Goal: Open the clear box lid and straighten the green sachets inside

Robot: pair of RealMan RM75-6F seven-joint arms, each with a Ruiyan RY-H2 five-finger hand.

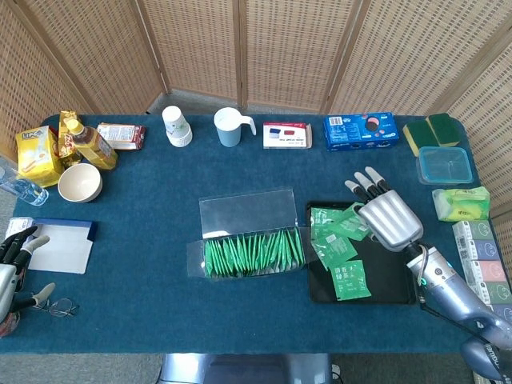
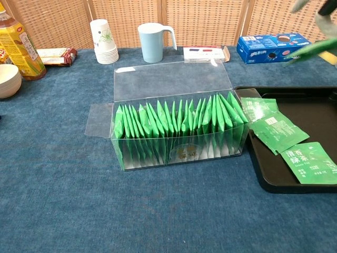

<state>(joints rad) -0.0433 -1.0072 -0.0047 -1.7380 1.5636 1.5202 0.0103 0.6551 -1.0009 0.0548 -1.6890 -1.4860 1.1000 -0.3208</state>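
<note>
The clear box (image 1: 248, 253) (image 2: 179, 138) lies mid-table, packed with a row of upright green sachets (image 2: 174, 117). Its lid (image 1: 246, 212) (image 2: 171, 80) is folded open behind it. My right hand (image 1: 389, 219) hovers over the black tray (image 1: 394, 276), pinching a green sachet (image 1: 354, 226); the chest view shows only that sachet's edge (image 2: 311, 49) and the fingertips (image 2: 325, 7) at the top right. Loose sachets (image 2: 275, 130) lie on the tray (image 2: 316, 105). My left hand (image 1: 11, 258) rests far off at the table's left edge, fingers apart and holding nothing.
Along the back stand a paper-cup stack (image 1: 176, 126), a blue mug (image 1: 230, 126), a small box (image 1: 286, 134) and a blue biscuit box (image 1: 361, 131). A bowl (image 1: 79, 182), bottle (image 1: 90, 141) and white tray (image 1: 60, 244) are at the left; containers (image 1: 445, 164) at the right.
</note>
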